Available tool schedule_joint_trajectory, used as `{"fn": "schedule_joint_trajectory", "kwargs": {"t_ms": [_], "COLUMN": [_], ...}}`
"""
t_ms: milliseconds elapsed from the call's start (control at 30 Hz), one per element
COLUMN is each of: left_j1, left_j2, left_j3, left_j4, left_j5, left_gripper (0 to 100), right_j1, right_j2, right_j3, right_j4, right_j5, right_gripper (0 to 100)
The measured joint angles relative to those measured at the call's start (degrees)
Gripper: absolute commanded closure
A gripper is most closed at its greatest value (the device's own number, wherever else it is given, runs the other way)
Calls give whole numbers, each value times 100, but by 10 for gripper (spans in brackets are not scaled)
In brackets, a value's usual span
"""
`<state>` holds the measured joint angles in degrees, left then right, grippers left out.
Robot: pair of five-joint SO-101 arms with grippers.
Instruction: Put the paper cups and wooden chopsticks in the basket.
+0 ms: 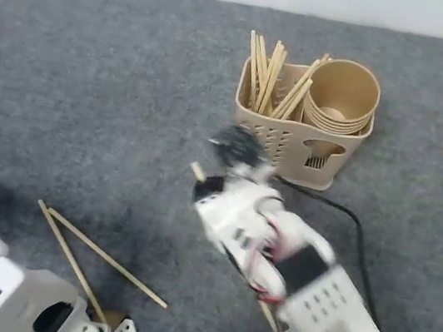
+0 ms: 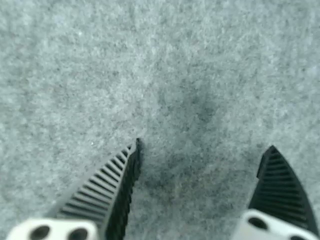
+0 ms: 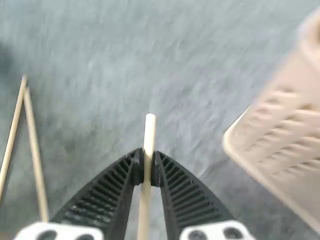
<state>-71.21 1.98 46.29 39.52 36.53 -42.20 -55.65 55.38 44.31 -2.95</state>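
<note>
**Claw state.** The right claw (image 3: 145, 156) is closed on a single wooden chopstick (image 3: 149, 131), which is pinched between the ribbed jaws with a short end protruding beyond the tips. In the high view this claw (image 1: 212, 183) is found just in front of the basket (image 1: 292, 148). The left claw (image 2: 204, 149) is open and holds nothing, with bare grey bench (image 2: 160, 60) beneath it.

**Task items.** A stack of paper cups (image 1: 343, 92) is nested in one compartment of the basket. A bundle of chopsticks (image 1: 268, 74) is stood in the adjoining compartment. Two loose chopsticks (image 1: 110, 259) are laid on the bench near the left arm, well apart from the basket, meeting at one end.

**Step in hand.** Delivery of the held chopstick is judged to be under way. It is recommended that the stick be raised above the rim, brought near upright over the chopstick compartment, and lowered end first. Release should be withheld until the lower end is inside the wall. Contact with the basket side or the leaning bundle should be avoided, since the light basket could be shifted or tipped.

**Markings.** No legible writing or label is made out on the basket, the cups or the arms.
</note>
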Motion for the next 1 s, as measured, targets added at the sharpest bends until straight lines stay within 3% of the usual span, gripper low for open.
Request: {"fn": "schedule_joint_trajectory", "kwargs": {"t_ms": [233, 400, 567, 800, 1000], "left_j1": [0, 0, 0, 0, 0], "left_j2": [0, 0, 0, 0, 0], "left_j3": [0, 0, 0, 0, 0], "left_j4": [0, 0, 0, 0, 0], "left_j5": [0, 0, 0, 0, 0], "left_gripper": [636, 636, 636, 636, 636], "right_j1": [378, 422, 527, 1152, 1591], "right_j2": [-2013, -2171, -2163, -923, 466], "right_j3": [123, -53, -79, -413, -949], "right_j4": [-1310, -2426, -4220, -6338, -7842], "right_j5": [0, 0, 0, 651, 756], "right_gripper": [992, 992, 992, 992, 991]}}
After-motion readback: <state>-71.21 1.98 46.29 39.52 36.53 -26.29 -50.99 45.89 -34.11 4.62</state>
